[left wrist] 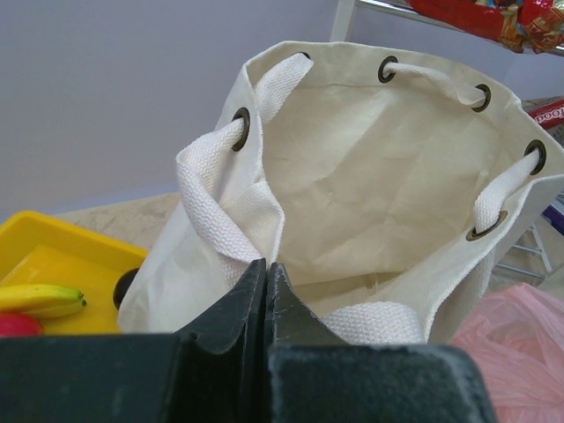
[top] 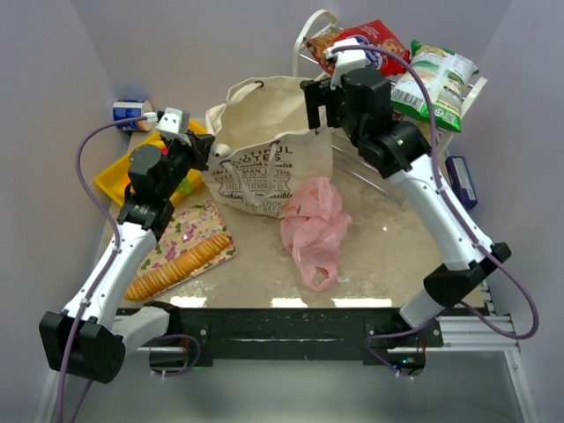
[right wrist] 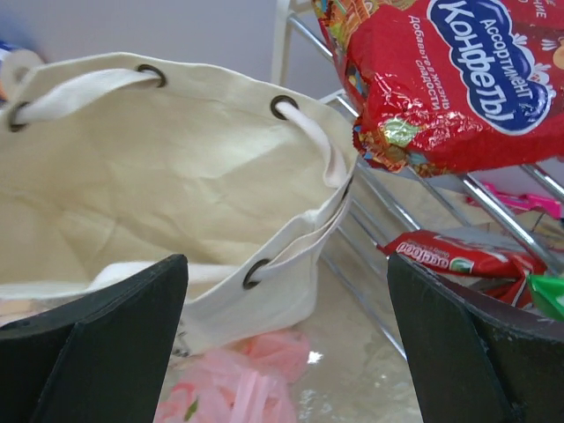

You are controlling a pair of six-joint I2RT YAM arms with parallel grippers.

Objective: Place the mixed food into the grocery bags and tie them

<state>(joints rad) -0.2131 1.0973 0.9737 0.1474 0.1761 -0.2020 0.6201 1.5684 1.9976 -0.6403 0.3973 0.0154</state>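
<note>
The cream canvas tote (top: 264, 154) stands open mid-table. The pink plastic bag (top: 313, 225) lies crumpled in front of it. My left gripper (top: 205, 152) is at the tote's left rim, jaws shut. In the left wrist view the gripper (left wrist: 265, 264) pinches the rim of the tote (left wrist: 370, 185). My right gripper (top: 317, 101) hangs open and empty over the tote's right rim (right wrist: 291, 256). The red cookie packet (top: 370, 44) and the green-and-white chip packet (top: 436, 84) lie on the rack. The red packet also shows in the right wrist view (right wrist: 449, 79). A banana (left wrist: 40, 298) and a red apple (left wrist: 13, 324) lie in the yellow tray.
The yellow tray (top: 123, 181) sits at the left behind my left arm, with a blue-and-white can (top: 132, 113) beyond it. A tan cracker sleeve (top: 172, 269) lies on a floral mat (top: 189, 231). A white wire rack (top: 480, 88) stands back right. A dark blue box (top: 460, 181) lies at the right.
</note>
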